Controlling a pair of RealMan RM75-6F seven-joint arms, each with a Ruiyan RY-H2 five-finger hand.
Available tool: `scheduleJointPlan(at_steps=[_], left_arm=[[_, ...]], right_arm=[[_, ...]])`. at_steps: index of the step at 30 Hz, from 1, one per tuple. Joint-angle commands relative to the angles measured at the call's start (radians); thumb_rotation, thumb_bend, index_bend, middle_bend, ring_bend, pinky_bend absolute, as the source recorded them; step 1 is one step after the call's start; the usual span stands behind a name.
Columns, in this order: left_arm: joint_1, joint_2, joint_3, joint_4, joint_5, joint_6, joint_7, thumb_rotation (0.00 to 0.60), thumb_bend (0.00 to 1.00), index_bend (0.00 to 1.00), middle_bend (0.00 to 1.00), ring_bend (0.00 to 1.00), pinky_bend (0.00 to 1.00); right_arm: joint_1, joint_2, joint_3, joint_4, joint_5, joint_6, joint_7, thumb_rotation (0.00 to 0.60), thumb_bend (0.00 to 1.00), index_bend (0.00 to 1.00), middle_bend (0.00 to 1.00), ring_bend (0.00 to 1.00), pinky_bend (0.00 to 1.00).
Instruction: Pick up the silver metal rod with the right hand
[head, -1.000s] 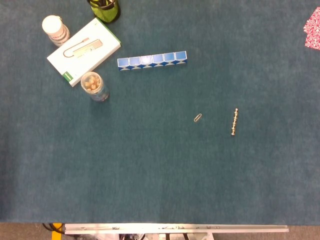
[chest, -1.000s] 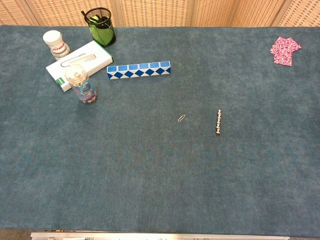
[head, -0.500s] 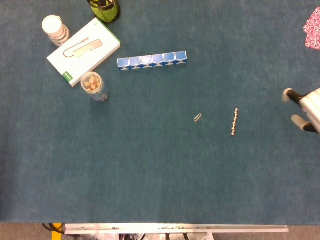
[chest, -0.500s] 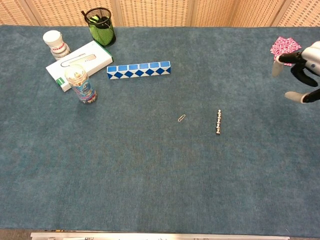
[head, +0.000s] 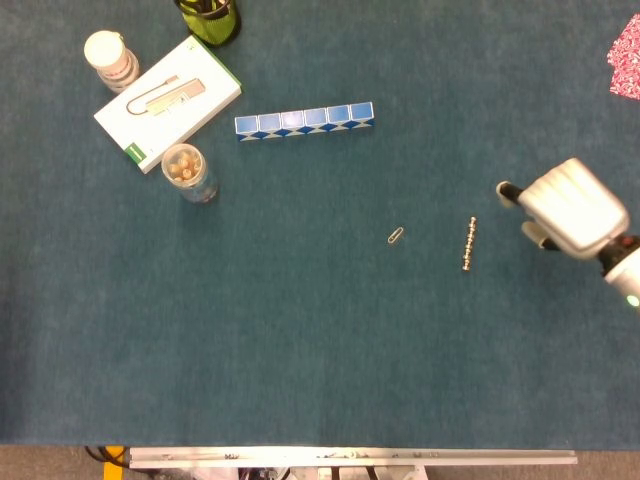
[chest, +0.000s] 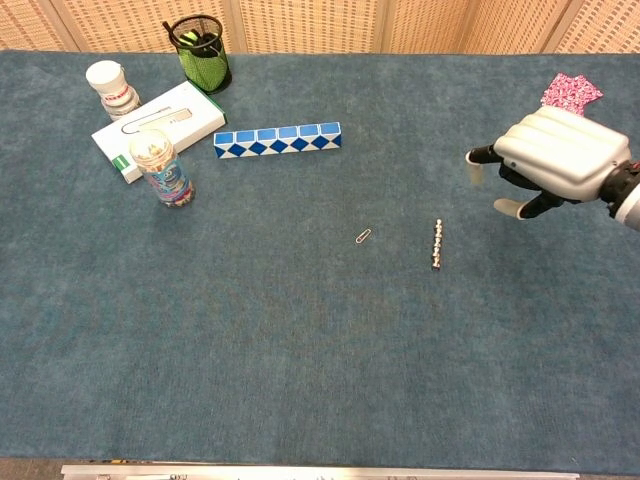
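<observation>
The right hand (head: 568, 208) hovers palm-down with nothing in it, fingers loosely apart, a smooth white shell over dark fingers (chest: 485, 155). The silver metal rod (head: 468, 245) lies just beside it toward the counter's middle (its long axis running away from the robot, nearly square to the near edge), flat on the teal felt-like counter (head: 300, 340). It looks beaded and thin, with a small paperclip (head: 397, 236) further left; the left hand is nowhere in sight.

The right hand (head: 570, 208) (chest: 553, 152) enters from the right edge, back of the hand facing up, fingers (chest: 483, 156) apart and empty (their tips point left). Its wrist trails off to the right. The left hand is out of view.
</observation>
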Motion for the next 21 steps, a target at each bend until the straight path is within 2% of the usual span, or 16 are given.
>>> scheduleJointPlan(at_steps=[1,9,21], left_arm=[[0.001,-0.001,0.000,0.003,-0.003,-0.002,-0.004,0.600,0.24,0.02,0.07,0.09,0.04],[0.009,-0.004,0.000,0.016,-0.009,0.003,-0.024,0.600,0.24,0.02,0.07,0.09,0.04],[0.021,-0.004,-0.001,0.031,-0.009,0.017,-0.045,0.600,0.24,0.02,0.07,0.09,0.04]], right_arm=[[0.030,-0.036,-0.010,0.029,0.017,-0.042,-0.018,0.600,0.27,0.47,0.96,0.99,1.00],[0.082,-0.119,-0.022,0.102,0.063,-0.125,-0.064,0.600,0.27,0.48,0.96,0.99,1.00],[0.120,-0.186,-0.033,0.164,0.109,-0.151,-0.088,0.600,0.27,0.48,0.96,0.99,1.00]])
